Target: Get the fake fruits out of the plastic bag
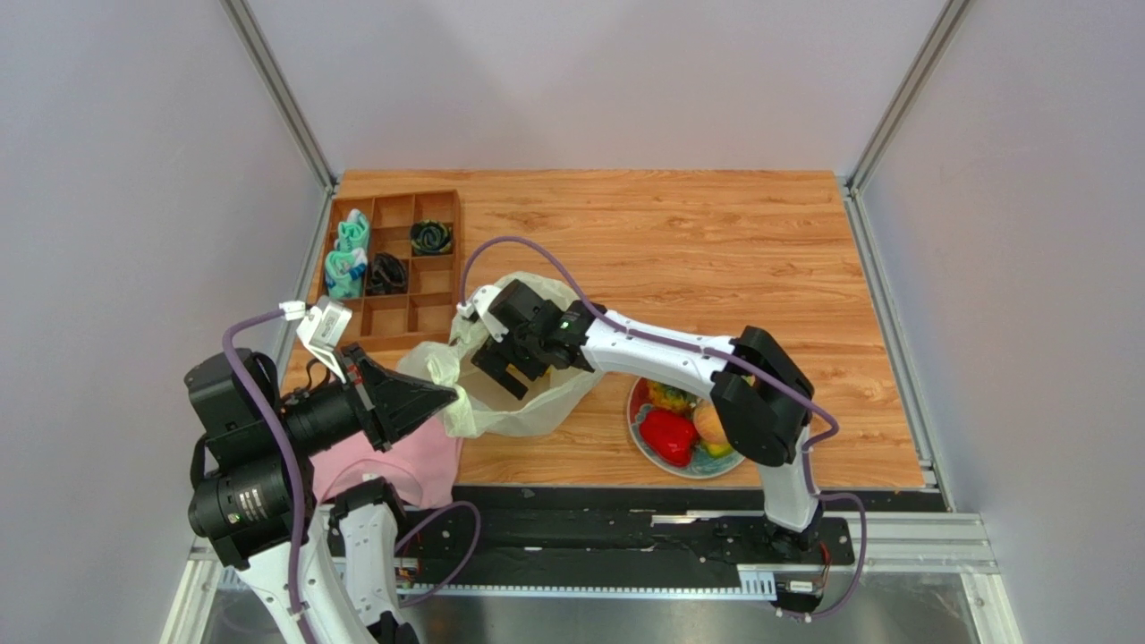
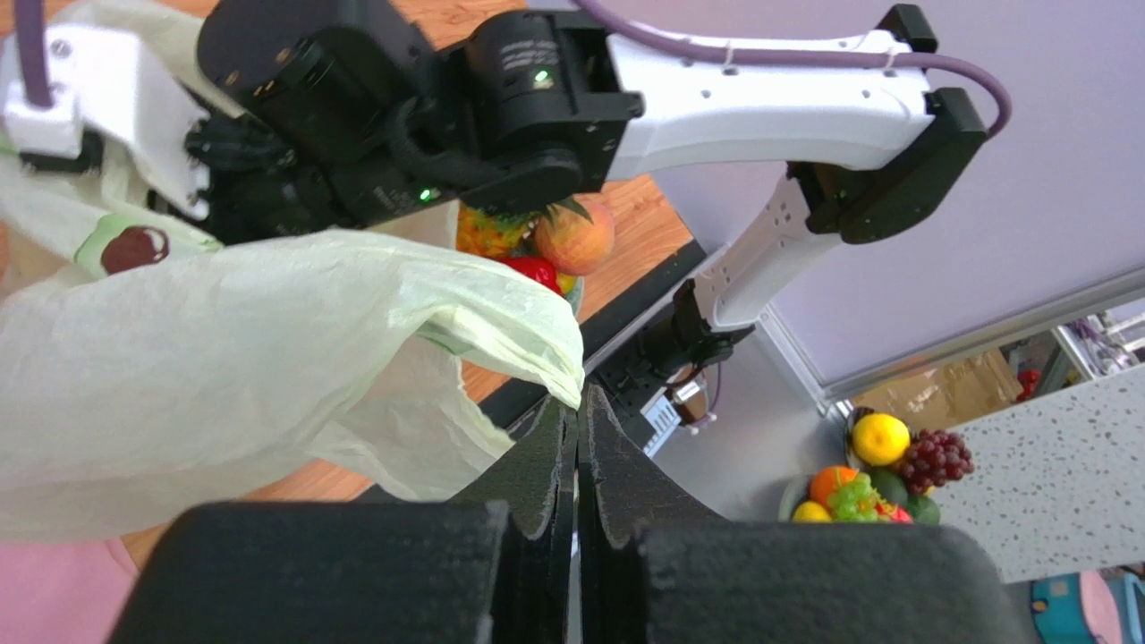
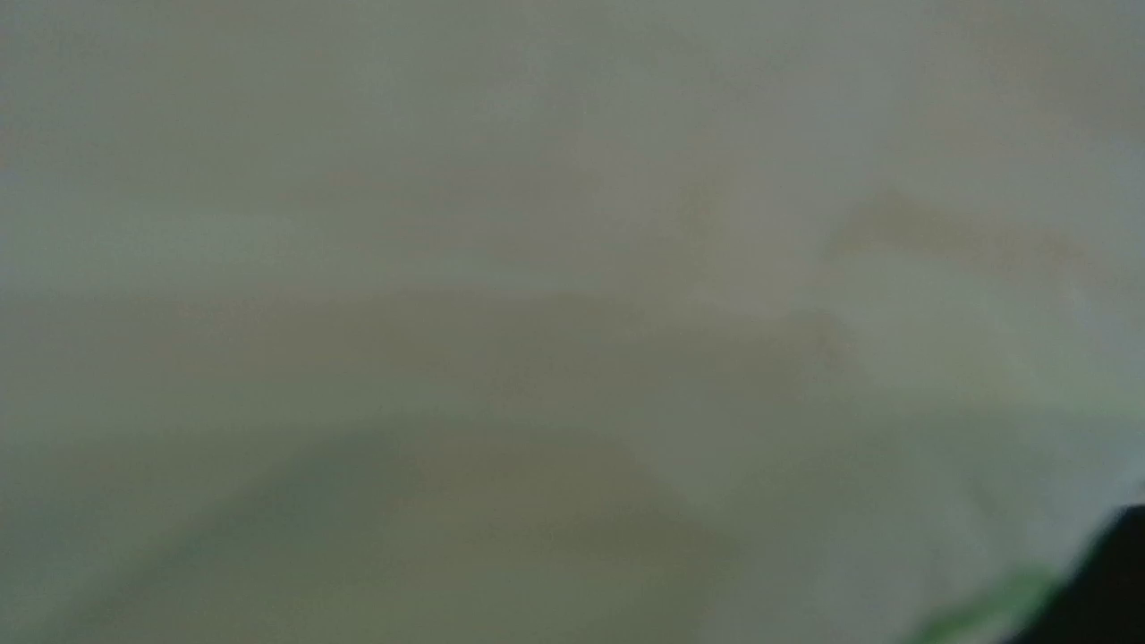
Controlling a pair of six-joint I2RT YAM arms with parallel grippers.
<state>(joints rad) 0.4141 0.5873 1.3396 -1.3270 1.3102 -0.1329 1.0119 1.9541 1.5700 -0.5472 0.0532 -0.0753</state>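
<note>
The pale yellow-green plastic bag [image 1: 538, 413] lies left of centre on the wooden table, its mouth held up. My left gripper [image 1: 450, 395] is shut on the bag's rim; in the left wrist view its fingertips [image 2: 579, 409] pinch the thin edge of the bag [image 2: 269, 349]. My right gripper [image 1: 511, 369] reaches down into the bag, its open fingers showing in the bag's mouth. The right wrist view shows only blurred bag film [image 3: 538, 322]. A red pepper-like fruit [image 1: 668, 436], a peach [image 1: 712, 423] and a pineapple [image 1: 665, 396] lie on the patterned plate [image 1: 643, 450]. The peach [image 2: 578, 235] also shows in the left wrist view.
A wooden compartment tray [image 1: 390, 315] with small items stands at the back left. A pink cloth [image 1: 383, 463] lies under the left arm at the near edge. Off the table, a bowl of other fruit [image 2: 874, 483] shows in the left wrist view.
</note>
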